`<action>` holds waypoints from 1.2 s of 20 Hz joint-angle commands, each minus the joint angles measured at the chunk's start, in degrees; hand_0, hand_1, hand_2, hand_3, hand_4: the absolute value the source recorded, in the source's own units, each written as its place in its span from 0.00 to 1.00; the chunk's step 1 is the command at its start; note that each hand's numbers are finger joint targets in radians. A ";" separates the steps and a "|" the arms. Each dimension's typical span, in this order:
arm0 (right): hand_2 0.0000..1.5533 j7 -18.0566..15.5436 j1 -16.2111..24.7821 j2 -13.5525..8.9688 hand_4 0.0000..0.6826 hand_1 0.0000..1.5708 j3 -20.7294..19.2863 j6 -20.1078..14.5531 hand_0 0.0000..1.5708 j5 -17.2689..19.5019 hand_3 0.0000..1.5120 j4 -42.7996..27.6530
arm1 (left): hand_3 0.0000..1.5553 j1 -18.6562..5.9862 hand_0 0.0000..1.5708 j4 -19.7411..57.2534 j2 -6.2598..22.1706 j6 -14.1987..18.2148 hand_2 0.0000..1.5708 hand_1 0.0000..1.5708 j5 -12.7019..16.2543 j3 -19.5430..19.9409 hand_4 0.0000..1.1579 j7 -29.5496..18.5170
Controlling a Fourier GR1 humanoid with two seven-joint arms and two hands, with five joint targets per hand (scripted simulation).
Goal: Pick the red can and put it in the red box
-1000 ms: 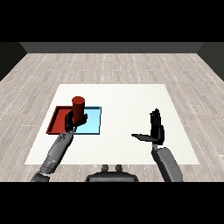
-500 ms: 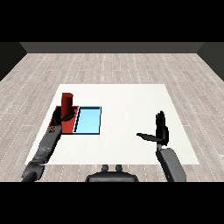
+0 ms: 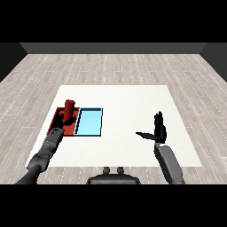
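Head view, left hand [image 3: 66,122] fingers curled round cylindrical red can [image 3: 68,109] over flat red tray [image 3: 58,116], right hand [image 3: 158,131] fingers straight.

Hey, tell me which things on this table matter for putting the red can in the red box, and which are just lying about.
Part of the job:
red can, upright over the red tray
red tray
left hand, curled round the can

Just there:
light blue tray, beside the red one
right hand, open above the white table

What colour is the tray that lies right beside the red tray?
Light blue tray, with a dark rim; the head view shows it, next to the red tray.
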 commanded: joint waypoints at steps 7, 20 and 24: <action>0.00 -0.76 -5.37 0.53 0.00 0.00 -2.68 1.17 0.00 -0.76 0.00 5.73 | 0.00 -1.56 0.70 10.81 3.07 -1.13 0.67 0.70 1.68 3.56 0.57 6.38; 0.00 -4.08 -4.49 1.92 0.00 0.00 -4.66 4.08 0.00 -2.14 0.00 7.75 | 0.00 -1.15 0.00 8.64 3.70 -3.76 0.00 0.00 1.26 3.67 0.00 3.53; 0.00 -5.14 -2.01 1.53 0.00 0.00 -3.90 4.84 0.00 -1.83 0.00 3.83 | 0.00 -3.17 0.00 2.87 4.98 -8.32 0.00 0.00 5.30 7.95 0.00 -5.48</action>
